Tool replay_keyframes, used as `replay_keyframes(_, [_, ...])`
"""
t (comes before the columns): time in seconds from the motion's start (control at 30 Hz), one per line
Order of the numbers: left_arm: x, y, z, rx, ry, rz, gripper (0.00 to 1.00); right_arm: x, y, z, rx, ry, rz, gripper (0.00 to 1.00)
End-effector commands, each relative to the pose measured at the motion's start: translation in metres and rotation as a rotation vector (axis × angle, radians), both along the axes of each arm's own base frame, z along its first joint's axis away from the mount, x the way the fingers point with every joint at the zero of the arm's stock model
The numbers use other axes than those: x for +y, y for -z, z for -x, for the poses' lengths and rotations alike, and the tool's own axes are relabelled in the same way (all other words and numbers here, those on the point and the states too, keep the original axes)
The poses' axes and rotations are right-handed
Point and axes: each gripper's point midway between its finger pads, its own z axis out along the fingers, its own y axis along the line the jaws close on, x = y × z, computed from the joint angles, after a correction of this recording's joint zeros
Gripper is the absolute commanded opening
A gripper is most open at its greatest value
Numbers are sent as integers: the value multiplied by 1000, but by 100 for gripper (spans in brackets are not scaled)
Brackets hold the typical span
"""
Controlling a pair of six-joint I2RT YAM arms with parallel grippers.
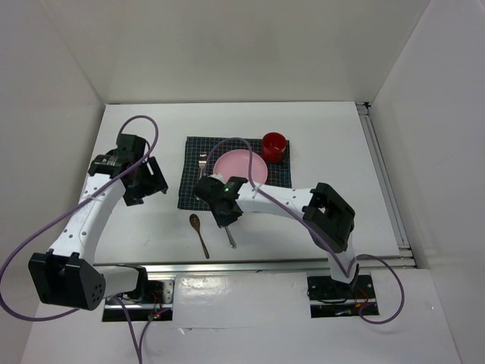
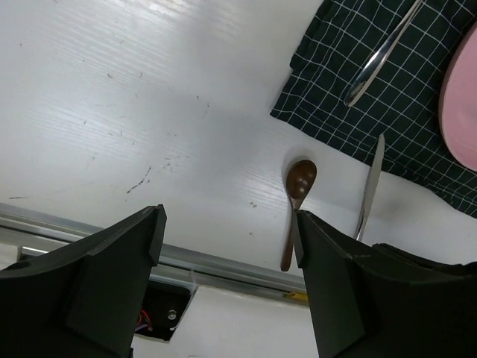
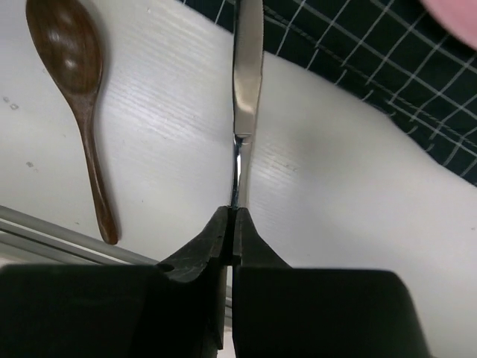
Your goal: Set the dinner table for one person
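Closest to the arms, a brown spoon lies on the white tabletop, which spreads wide under everything. Just beside the spoon is the knife. The right arm has its jaws shut tight on the thin part of the knife. The knife's far end reaches the edge of the checked mat. I cannot tell if the knife is off the tabletop.

The left arm hangs over bare tabletop with its jaws wide apart and empty.

I think the knife goes on the mat, to the right of the pink plate. Lift it up first so the tip does not push the mat. Keep it flat. Go slowly past the plate and stay away from the red cup. Lay it straight, like the fork on the other side.
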Motion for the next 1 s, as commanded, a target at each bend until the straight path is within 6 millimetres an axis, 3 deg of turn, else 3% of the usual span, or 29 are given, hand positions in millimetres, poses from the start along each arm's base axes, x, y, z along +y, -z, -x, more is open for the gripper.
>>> replay_keyframes(0.0, [-7, -10, -12, -64, -1, 32, 86, -6, -30, -13, -42, 49, -52, 0])
replay_keyframes(0.2, [-7, -14, -16, -83, -1, 33, 86, -5, -24, -9, -21, 51, -60, 1])
replay_keyframes(0.23, [-7, -14, -16, -83, -1, 33, 86, -4, -24, -7, -10, 46, -66, 6])
replay_keyframes(0.27, [-7, -14, -16, -83, -1, 33, 86, -3, -20, -8, -11, 35, -61, 18])
replay_keyframes(0.33, [-7, -12, -16, -73, -1, 32, 86, 1, -10, -5, 23, 26, -52, 27])
replay_keyframes(0.37, [-7, -8, -14, -64, -1, 32, 86, 0, -5, -5, 27, 17, -40, 37])
replay_keyframes(0.43, [-5, -8, -15, -65, -5, 23, 86, 3, -1, -3, 42, 12, -38, 43])
replay_keyframes(0.5, [-5, -8, -12, -67, -13, 28, 86, 2, 5, -3, 50, 13, -24, 55])
replay_keyframes(0.73, [-3, -9, -8, -81, -60, 30, 88, 3, 30, 2, 74, 22, 6, 56])
replay_keyframes(0.97, [-1, -12, -8, -94, -64, 24, 88, 5, 54, 9, 86, 16, 42, 46])
